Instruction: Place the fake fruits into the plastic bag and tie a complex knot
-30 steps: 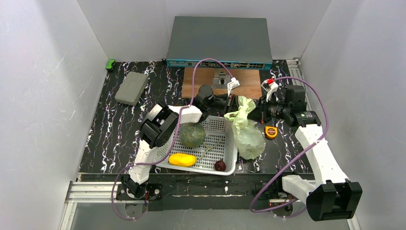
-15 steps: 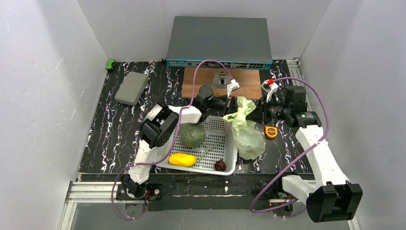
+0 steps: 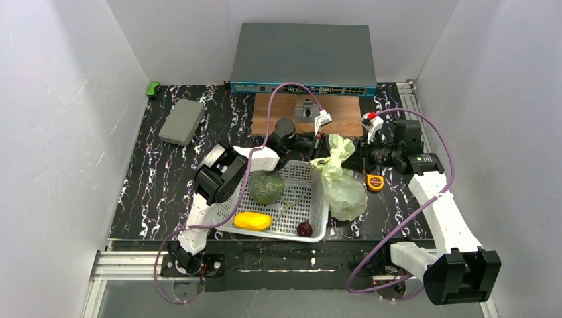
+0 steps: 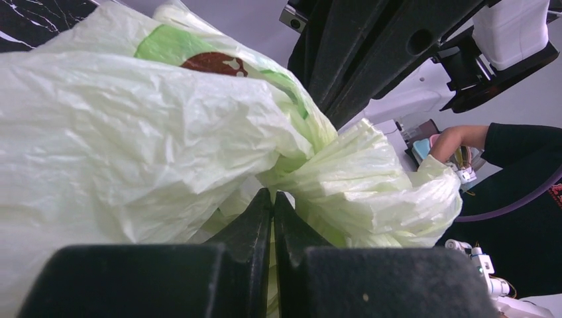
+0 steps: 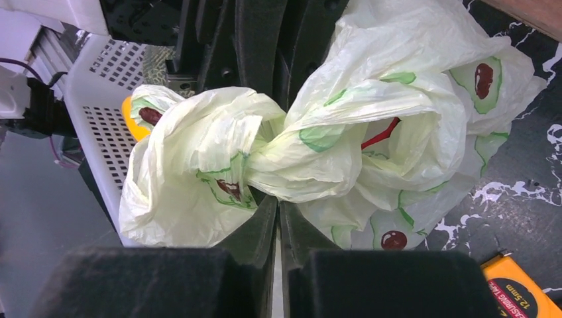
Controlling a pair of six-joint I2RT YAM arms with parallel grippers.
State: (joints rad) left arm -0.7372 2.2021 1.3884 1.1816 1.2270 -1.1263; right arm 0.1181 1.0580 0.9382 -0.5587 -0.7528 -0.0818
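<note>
The white basket [image 3: 319, 233] sits at the near middle of the black marbled table [image 3: 159, 185]. The left arm crosses its far left corner and hides part of the rim there. Just beside the basket's right wall lies the plastic bag [image 3: 346, 191], a pale green, crinkled, translucent bag printed with avocado halves. Its body bulges on the table and its neck is twisted into a bunched knot rising past the basket's far right corner. What fills it is hard to make out: through the film the right wrist view shows only a thin red streak [image 5: 380, 133]. Inside the basket, the green netted melon [image 3: 266, 187] rests toward the far left, the yellow mango [image 3: 252, 220] at the near left and the small dark plum [image 3: 305, 229] at the near right. The left gripper [image 4: 273, 197], behind the basket's far right corner, is clenched, with a sliver of bag film pinched between its fingers. The right gripper [image 5: 278, 207], to the right of that corner, is likewise clamped against the gathered neck; how much film it holds is unclear, as the bunch covers its tips.
</note>
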